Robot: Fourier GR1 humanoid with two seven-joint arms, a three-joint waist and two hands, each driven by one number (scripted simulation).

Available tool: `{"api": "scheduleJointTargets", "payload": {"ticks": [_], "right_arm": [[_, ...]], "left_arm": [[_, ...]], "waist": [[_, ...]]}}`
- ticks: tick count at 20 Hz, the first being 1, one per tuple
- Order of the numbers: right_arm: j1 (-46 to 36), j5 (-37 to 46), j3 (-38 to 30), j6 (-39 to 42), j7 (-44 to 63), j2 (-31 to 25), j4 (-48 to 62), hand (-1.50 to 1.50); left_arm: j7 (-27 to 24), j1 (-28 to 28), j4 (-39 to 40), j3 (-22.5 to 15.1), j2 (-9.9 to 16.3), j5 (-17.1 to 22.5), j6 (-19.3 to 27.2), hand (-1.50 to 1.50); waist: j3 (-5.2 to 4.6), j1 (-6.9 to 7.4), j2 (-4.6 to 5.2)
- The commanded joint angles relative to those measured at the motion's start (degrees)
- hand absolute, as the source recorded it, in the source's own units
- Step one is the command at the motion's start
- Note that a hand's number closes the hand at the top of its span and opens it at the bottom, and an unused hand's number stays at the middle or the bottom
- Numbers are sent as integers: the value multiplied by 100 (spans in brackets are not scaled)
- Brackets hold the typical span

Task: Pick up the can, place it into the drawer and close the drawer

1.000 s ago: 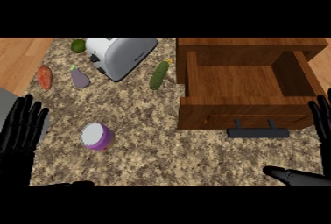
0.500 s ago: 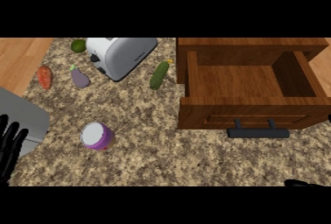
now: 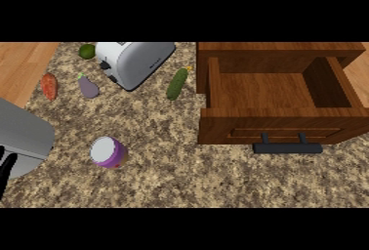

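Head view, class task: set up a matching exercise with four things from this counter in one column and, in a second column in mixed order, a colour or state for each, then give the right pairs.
Column one:
1. can
2. drawer
3. toaster
4. cucumber

Column two:
A. green, lying between the toaster and the drawer
B. purple side, white top
C. pulled open, nothing inside
D. white and grey, at the counter's far edge

Pairs: 1-B, 2-C, 3-D, 4-A

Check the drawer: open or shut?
Open. The drawer is pulled out, its bare wooden inside visible from above; the can stands outside on the counter.
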Motion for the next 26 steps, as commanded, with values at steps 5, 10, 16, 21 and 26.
{"api": "scheduleJointTargets", "payload": {"ticks": [5, 10, 16, 21, 26], "right_arm": [[300, -199, -369, 550, -533, 169, 345, -150], [439, -268, -421, 712, -211, 199, -104, -150], [462, -986, -1062, 883, 264, 43, -329, -150], [341, -696, -1171, 1250, -193, 69, 146, -150], [170, -832, -1244, 1143, 182, 154, 49, -150]], "left_arm": [[195, -236, 251, -105, -199, 450, 354, -150], [253, -957, 1006, -323, -203, 343, 677, -150], [-125, -1232, 1797, 181, -204, 609, 409, -150], [-524, -1538, 2568, -154, -205, 305, 816, -150], [-1451, -1242, 3283, -410, -205, 222, 804, -150]], "waist": [[1, -14, 5], [1, -44, 11], [-2, -29, 8], [-1, -31, 12], [-2, -7, 12]]}}
